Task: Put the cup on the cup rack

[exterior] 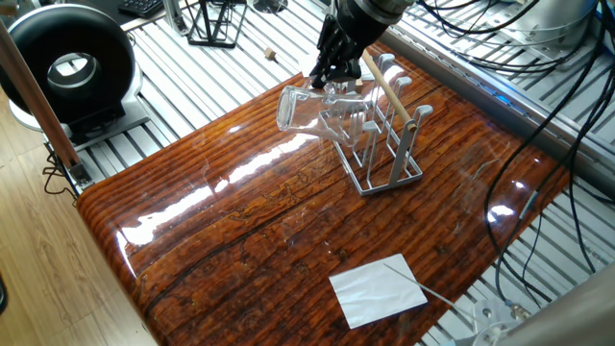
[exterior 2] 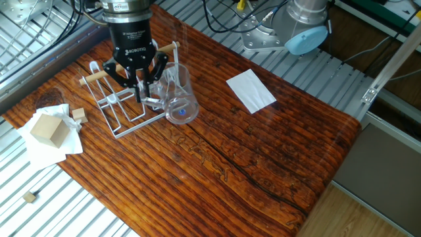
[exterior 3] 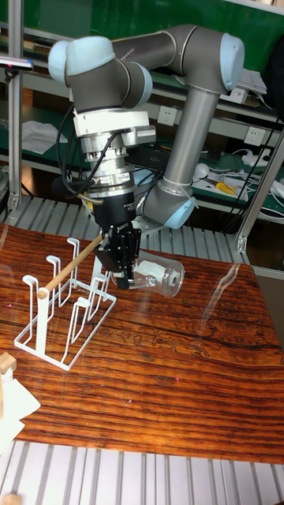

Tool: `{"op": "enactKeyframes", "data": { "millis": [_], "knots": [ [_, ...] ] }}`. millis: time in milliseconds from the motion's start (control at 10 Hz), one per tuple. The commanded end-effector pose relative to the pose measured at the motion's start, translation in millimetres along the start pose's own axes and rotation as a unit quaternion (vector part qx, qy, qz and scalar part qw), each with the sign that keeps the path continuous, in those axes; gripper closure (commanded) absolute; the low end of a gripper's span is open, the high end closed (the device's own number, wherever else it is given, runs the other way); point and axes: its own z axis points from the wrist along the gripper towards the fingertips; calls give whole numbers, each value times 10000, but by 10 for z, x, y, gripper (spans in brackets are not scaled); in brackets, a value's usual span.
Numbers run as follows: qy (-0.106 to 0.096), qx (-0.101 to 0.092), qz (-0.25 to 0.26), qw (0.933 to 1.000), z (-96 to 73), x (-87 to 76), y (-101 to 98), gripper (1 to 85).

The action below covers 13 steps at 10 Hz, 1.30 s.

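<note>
White wire rack [exterior 3: 67,316] at the left, standing on the wooden table [exterior 3: 181,394], wooden rod across its pegs. Gripper [exterior 3: 122,272] just right of the rack, clenched on the handle of the cup [exterior 3: 158,276]. Cup tipped on its side, off the table, thick base pointing away from the rack. White paper [exterior 2: 251,90] well right of the rack.

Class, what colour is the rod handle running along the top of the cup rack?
Light, pale wood on the rod handle, seen best in the tall fixed view.
</note>
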Motion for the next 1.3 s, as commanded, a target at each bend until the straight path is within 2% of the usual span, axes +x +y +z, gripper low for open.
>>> {"op": "enactKeyframes", "data": {
  "millis": [0,100,200,400,600,700,800,900,1000,1200],
  "knots": [
    [43,-72,59,9999,-19,20,32,847],
    [93,-184,5,9998,-20,47,91,847],
    [136,-249,-53,9996,-85,42,19,847],
    [276,-267,-259,9989,-114,62,-187,847],
    [271,-278,-295,9988,-65,47,-256,847],
    [406,-164,-355,9984,-81,66,-307,847],
    [680,66,-476,9965,-144,100,-393,847],
    [765,146,-476,9958,-159,42,-417,847],
    [675,99,-335,9971,-142,-25,-376,847],
    [617,107,-205,9978,-145,8,-383,847]
  ]
}}
